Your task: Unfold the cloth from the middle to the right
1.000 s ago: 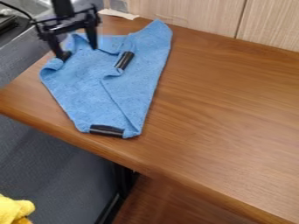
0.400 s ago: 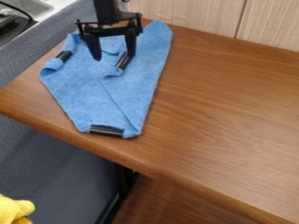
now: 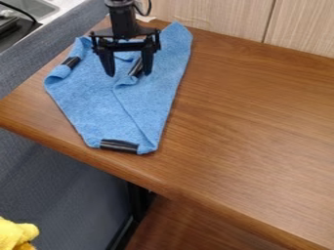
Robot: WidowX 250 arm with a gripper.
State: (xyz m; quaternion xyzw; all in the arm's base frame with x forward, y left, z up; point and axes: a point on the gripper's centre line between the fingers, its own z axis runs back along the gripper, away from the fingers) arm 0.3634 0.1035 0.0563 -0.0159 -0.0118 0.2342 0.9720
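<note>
As the pincer (image 3: 128, 74) has swung across from the black band at the cloth's left side and dropped slightly over the last second, we now log it above the middle of the blue, rough-textured cloth (image 3: 98, 102). We see its two fingers apart, with the short black band by the inner fold (image 3: 136, 67) between them, nearer the finger on the view's right. No grip is visible; whether either fingertip touches the fabric, we cannot tell.

Cloth position: unchanged across the three frames. It lies partly folded on the brown wooden desk (image 3: 248, 122), towards the desk's left end. Its pointed upper tip (image 3: 179, 30) reaches near the back edge by the pale wood panels (image 3: 215, 14); its narrow lower end, with a second black band (image 3: 119, 145), sits near the front edge. A third black band (image 3: 71, 62) marks the rolled left side.

Reading: the shift puts us at the middle, where the unfolding should begin, so we judge this to be the approach before the grasp. Next we would lower a little, close on the banded fold and draw it rightwards. Risk: pinching two layers would drag the whole cloth.
</note>
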